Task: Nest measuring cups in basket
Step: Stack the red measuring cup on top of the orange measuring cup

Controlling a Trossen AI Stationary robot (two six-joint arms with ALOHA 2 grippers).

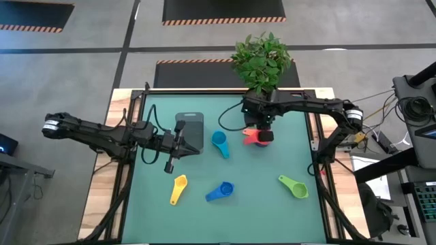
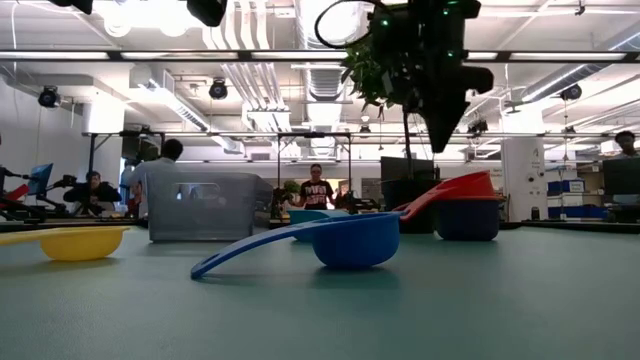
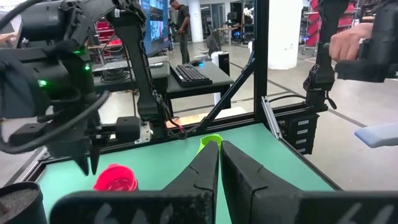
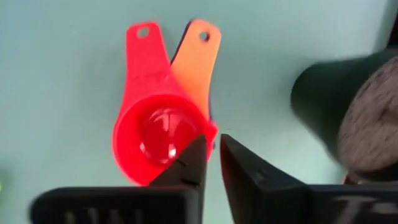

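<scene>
The stack of measuring cups [image 1: 257, 136] stands near the table's far right, a red cup [image 4: 158, 134] nested on an orange one [image 4: 196, 56] with a dark cup [image 2: 467, 220] underneath. My right gripper [image 4: 211, 146] hangs shut above the stack [image 2: 440, 140], pointing down, clear of it. Loose on the mat lie the cyan cup [image 1: 219, 142], the yellow cup [image 1: 178, 188], the blue cup [image 1: 221, 192] and the green cup [image 1: 293, 186]. The dark grey basket [image 1: 191, 126] sits at the far left. My left gripper [image 3: 219, 165] is shut and holds nothing, over the basket's near edge [image 1: 193, 146].
A black plant pot [image 4: 348, 118] with a leafy plant [image 1: 262, 58] stands at the far edge, just behind the stack. The mat's near half holds only the three scattered cups. People stand in the room beyond the table.
</scene>
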